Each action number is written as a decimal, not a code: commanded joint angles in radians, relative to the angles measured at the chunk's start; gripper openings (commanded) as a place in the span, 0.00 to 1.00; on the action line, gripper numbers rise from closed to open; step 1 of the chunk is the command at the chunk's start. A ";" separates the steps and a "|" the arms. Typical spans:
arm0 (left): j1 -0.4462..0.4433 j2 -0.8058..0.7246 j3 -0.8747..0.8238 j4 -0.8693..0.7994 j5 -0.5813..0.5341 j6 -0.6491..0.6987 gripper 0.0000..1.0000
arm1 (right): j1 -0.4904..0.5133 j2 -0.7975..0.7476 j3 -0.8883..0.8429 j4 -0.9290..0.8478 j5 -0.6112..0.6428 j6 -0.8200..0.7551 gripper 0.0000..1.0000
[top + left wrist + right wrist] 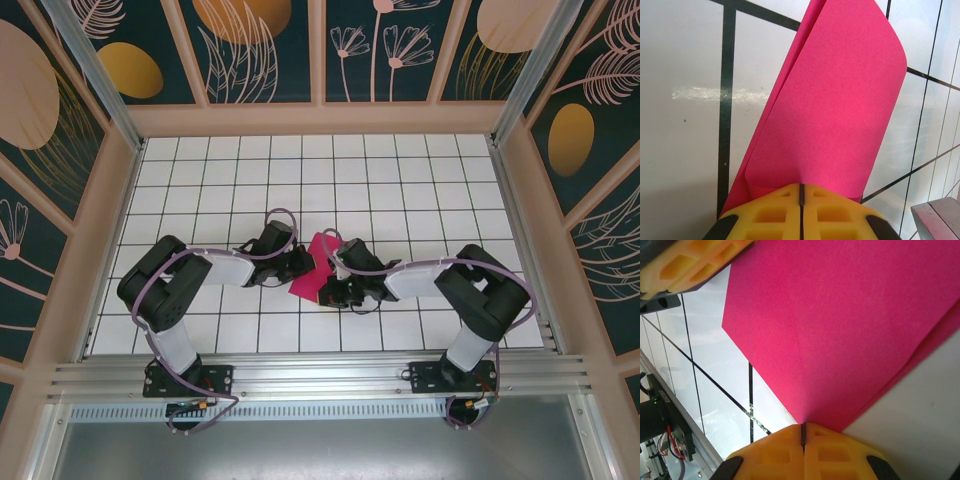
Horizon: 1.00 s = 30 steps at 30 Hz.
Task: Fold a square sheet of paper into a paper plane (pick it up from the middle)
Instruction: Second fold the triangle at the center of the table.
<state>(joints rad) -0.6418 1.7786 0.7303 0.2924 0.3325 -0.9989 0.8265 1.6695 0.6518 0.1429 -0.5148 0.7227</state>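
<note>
We see the pink sheet of paper near the middle of the white tiled counter. It is folded over, so two layers show, and the top layer curves a little. The left fingers are on the paper's left side. They are squeezed tight together and pinch its edge between the yellow pads. The right fingers are on the paper's right side. They are squeezed tight too and hold a pointed corner of it. Both sets of fingers face each other across the paper.
</note>
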 commanded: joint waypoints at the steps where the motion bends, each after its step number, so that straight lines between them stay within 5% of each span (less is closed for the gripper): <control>1: 0.002 0.039 -0.008 -0.058 -0.024 0.020 0.07 | 0.010 0.013 -0.013 -0.053 0.003 0.006 0.04; 9: 0.002 0.036 -0.005 -0.065 -0.027 0.027 0.07 | 0.002 -0.091 0.099 -0.079 0.029 0.004 0.04; 30: 0.001 0.022 -0.010 -0.036 -0.015 0.039 0.11 | -0.023 0.068 -0.012 -0.100 0.043 -0.028 0.02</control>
<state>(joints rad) -0.6415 1.7790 0.7311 0.2951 0.3355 -0.9913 0.8005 1.7084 0.6907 0.1448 -0.5079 0.7189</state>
